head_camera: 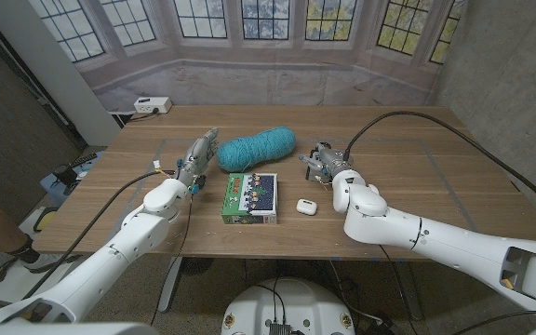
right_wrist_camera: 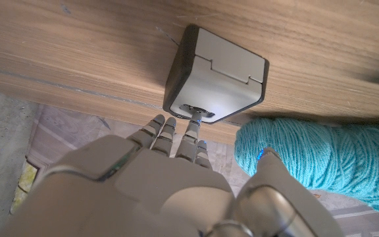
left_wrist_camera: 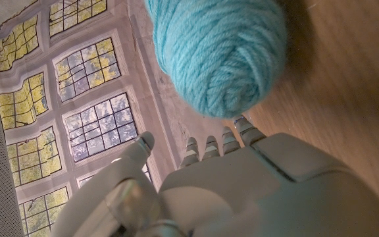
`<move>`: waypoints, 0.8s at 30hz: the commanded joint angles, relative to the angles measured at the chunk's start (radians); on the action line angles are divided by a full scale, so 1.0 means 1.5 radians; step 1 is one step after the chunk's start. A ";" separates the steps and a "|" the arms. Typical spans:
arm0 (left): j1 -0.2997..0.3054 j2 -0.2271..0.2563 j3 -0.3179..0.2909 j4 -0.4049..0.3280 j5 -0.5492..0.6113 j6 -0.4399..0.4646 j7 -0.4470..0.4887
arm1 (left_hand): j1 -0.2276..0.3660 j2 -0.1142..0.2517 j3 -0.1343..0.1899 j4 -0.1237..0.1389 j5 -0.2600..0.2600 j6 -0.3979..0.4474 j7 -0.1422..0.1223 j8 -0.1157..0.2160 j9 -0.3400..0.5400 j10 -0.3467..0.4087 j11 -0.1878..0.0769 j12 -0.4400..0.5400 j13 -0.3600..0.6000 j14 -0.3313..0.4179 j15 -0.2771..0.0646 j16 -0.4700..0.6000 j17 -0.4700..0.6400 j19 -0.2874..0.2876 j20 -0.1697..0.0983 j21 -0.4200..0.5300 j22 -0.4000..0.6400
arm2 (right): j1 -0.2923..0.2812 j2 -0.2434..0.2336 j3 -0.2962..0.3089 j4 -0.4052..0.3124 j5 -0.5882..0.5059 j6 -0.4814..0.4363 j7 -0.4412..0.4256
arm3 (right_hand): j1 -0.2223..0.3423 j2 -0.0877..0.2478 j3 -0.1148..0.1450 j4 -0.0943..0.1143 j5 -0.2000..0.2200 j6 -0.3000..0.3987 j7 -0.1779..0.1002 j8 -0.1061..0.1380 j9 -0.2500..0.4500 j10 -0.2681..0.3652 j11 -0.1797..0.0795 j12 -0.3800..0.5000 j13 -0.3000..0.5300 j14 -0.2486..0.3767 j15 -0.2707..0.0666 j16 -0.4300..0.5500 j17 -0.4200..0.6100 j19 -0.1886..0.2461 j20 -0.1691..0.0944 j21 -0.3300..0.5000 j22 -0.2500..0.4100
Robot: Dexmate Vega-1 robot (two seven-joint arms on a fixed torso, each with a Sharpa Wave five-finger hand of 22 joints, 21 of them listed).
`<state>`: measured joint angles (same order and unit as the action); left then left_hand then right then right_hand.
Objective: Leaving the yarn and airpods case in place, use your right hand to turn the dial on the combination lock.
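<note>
Just right of centre in the head view: right hand [head_camera: 322,161], low over the table [head_camera: 454,186] and covering the lock there. Seen from the right wrist: lock [right_wrist_camera: 216,72], a pale block with a dark rim, flat on the wood; fingers [right_wrist_camera: 191,135] straight and narrow, side by side, tips at the dial [right_wrist_camera: 196,113] on the lock's near face; thumb [right_wrist_camera: 268,164] held apart toward the yarn [right_wrist_camera: 321,158], pinching nothing. Hard to tell whether the tips press the dial or only meet it. Just left of that hand in the head view: yarn [head_camera: 257,149], a teal skein lying slantwise, close to the lock but apart from it. Below the yarn: a green box [head_camera: 249,197], flat, its long sides running toward the near edge. Right of the box, near the lower middle: airpods case [head_camera: 306,207], small and white, apart from the box and close by the right forearm. Left of the yarn: left hand [head_camera: 198,158], fingers [left_wrist_camera: 222,141] straight and close together, thumb apart, holding nothing, tips just short of the skein. Open wood across the whole right half, out to the right and far edges; a narrower bare strip along the left edge. At the far left corner, upper left of the frame: a white power strip [head_camera: 152,105].
</note>
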<state>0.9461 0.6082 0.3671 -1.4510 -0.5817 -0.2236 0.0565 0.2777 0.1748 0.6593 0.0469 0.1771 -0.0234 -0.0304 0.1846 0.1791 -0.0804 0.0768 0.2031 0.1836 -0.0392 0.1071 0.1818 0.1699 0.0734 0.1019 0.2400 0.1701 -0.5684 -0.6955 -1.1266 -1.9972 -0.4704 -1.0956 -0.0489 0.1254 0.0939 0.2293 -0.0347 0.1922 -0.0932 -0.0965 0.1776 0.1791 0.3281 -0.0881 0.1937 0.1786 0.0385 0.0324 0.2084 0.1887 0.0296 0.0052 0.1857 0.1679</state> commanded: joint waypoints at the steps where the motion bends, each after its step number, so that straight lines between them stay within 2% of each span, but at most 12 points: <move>1: 0.003 0.001 0.000 -0.004 0.000 0.001 0.001 | 0.007 -0.001 0.004 -0.003 -0.002 -0.008 0.000 -0.001 0.001 0.000 0.006 0.000 0.003 0.002 0.001 -0.001 0.001 0.004 0.000 -0.002 0.003 | -0.010 0.000 0.003 -0.005 -0.001 -0.008 0.000 | 0.007 -0.003 0.001 -0.003 0.000 -0.004 0.000 0.004 0.003 0.008 0.001 0.006 0.004 0.005 -0.001 0.000 0.001 0.001 -0.004 0.003 0.001; 24: 0.015 0.005 -0.002 -0.019 0.003 0.000 0.010 | 0.007 0.000 0.004 -0.003 -0.002 -0.009 0.001 -0.001 0.001 0.000 0.006 0.000 0.003 0.003 0.001 -0.001 0.001 0.006 0.000 -0.006 0.003 | -0.032 -0.004 0.012 -0.014 -0.006 -0.005 -0.015 | 0.007 -0.001 0.004 -0.005 0.000 0.000 0.006 0.007 0.002 0.018 -0.001 0.006 0.004 0.011 -0.006 0.001 0.001 0.004 -0.009 0.004 0.001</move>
<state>0.9632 0.6143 0.3650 -1.4718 -0.5809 -0.2232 0.0664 0.2777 0.1748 0.6593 0.0469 0.1770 -0.0253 -0.0285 0.1846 0.1791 -0.0804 0.0768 0.2031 0.1836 -0.0392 0.1071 0.1818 0.1698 0.0769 0.0982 0.2362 0.1701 -0.5996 -0.6970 -1.1154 -2.0099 -0.4773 -1.1025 -0.0614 0.1254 0.0938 0.2319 -0.0373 0.1922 -0.0931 -0.0964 0.1813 0.1791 0.3434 -0.0900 0.1931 0.1821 0.0473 0.0234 0.2084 0.1885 0.0334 0.0015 0.1857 0.1680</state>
